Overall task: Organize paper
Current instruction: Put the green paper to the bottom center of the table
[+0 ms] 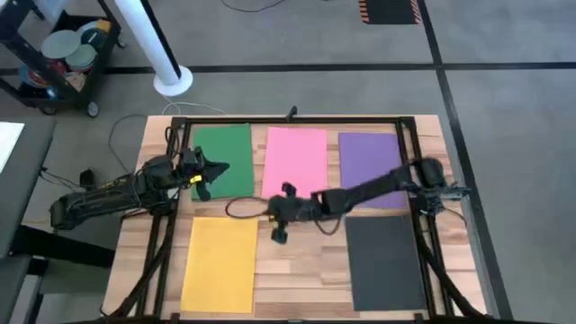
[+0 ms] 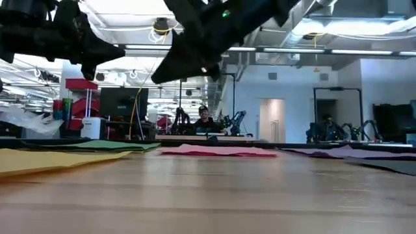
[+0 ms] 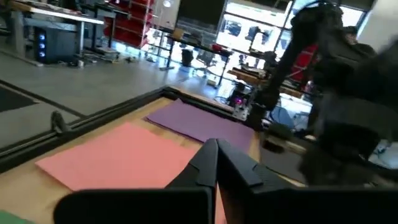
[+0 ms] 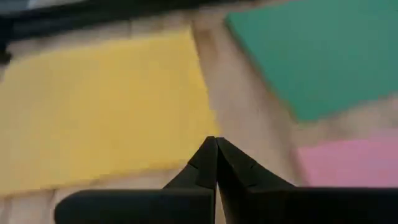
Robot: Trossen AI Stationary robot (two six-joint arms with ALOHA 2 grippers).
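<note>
- Lower frame of the high view: yellow sheet lower left, black sheet lower right, flat on the wooden table.
- Centre: right gripper, clenched and empty, hovers between yellow and pink; judged best to descend at a sheet edge.
- Upper row: green sheet, pink sheet, purple sheet; left gripper, clenched, over green.

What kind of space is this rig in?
Likely an open robotics lab or workshop: other robot arms on benches behind the table, a person at a workstation, red shelving, strip ceiling lights.
</note>
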